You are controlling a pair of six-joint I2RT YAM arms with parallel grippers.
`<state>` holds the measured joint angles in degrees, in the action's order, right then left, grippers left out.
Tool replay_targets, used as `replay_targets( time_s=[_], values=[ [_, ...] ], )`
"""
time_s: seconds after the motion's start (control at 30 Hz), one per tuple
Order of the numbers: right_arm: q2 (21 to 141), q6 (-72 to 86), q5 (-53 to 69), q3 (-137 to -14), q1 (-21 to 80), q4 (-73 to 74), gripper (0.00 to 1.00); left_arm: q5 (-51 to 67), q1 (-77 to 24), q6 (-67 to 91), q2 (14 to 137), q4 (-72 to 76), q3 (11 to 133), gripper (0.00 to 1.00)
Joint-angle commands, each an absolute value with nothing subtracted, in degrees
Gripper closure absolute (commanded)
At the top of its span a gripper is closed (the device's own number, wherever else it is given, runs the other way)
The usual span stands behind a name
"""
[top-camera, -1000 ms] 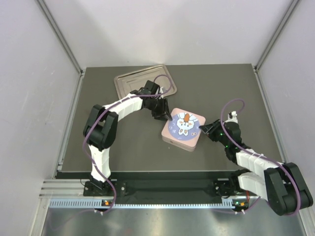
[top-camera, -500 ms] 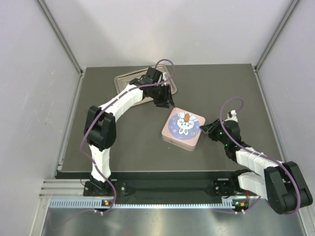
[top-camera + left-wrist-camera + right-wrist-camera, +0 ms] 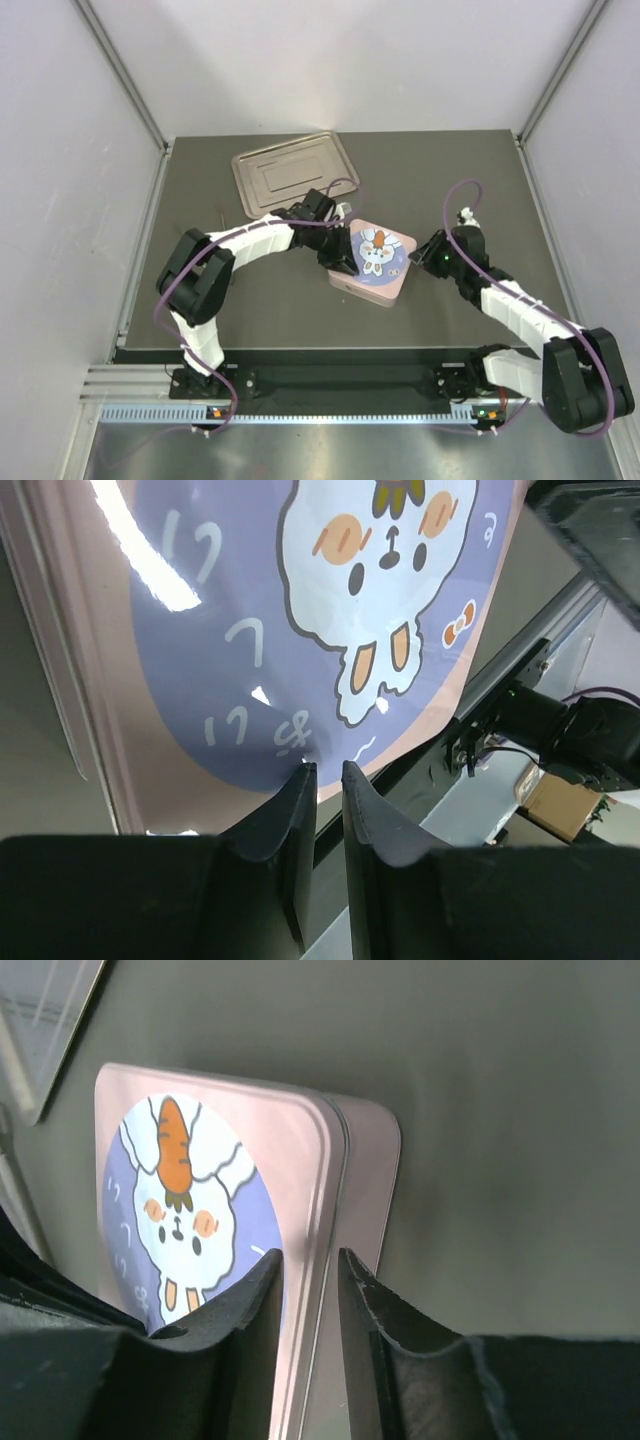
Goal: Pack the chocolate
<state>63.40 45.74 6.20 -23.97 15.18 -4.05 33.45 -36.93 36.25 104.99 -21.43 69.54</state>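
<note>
Our left gripper (image 3: 322, 777), fingers together, rests on the rabbit-printed lid (image 3: 330, 600) of the pink square box (image 3: 366, 290). Our right gripper (image 3: 308, 1275) straddles its rim, grip unclear. We see no chocolate, presumably inside; uneven pressure could skid the box or cock the lid.

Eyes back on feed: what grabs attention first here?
A closed pink box with a bunny-and-carrot lid sits mid-table. The left gripper, shut, is at its left edge; the right gripper is at its right edge. A silver tray lies behind it.
</note>
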Motion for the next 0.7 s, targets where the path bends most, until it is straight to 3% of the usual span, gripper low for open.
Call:
replay_targets(
  time_s=[0.0, 0.1, 0.17, 0.2, 0.3, 0.4, 0.67],
  values=[
    [62.4, 37.6, 1.2, -33.3, 14.8, 14.5, 0.67, 29.3, -36.5, 34.3, 104.8, -22.2, 71.5, 0.77],
    [62.0, 33.5, 1.7, -41.9, 14.5, 20.0, 0.66, 29.4, -35.8, 32.7, 105.1, -26.5, 77.8, 0.77],
    [63.0, 32.3, 4.8, -45.0, 14.6, 21.2, 0.74, 28.8, -34.8, 31.9, 105.0, -28.6, 82.8, 0.77],
    [63.5, 31.3, 10.9, -46.8, 14.6, 20.7, 0.84, 28.3, -33.4, 31.5, 104.5, -29.4, 84.0, 0.77],
    [67.0, 32.1, 25.9, -46.9, 14.9, 12.1, 1.00, 27.3, -30.1, 31.8, 104.0, -29.8, 85.7, 0.77],
    [71.5, 37.7, 35.7, -43.3, 14.9, -1.6, 1.00, 28.2, -29.1, 31.8, 103.6, -29.7, 83.9, 0.78],
    [86.5, 41.8, 42.2, -35.1, 13.4, -23.9, 1.00, 30.6, -29.2, 34.4, 103.4, -19.7, 66.7, 0.78]
  ],
)
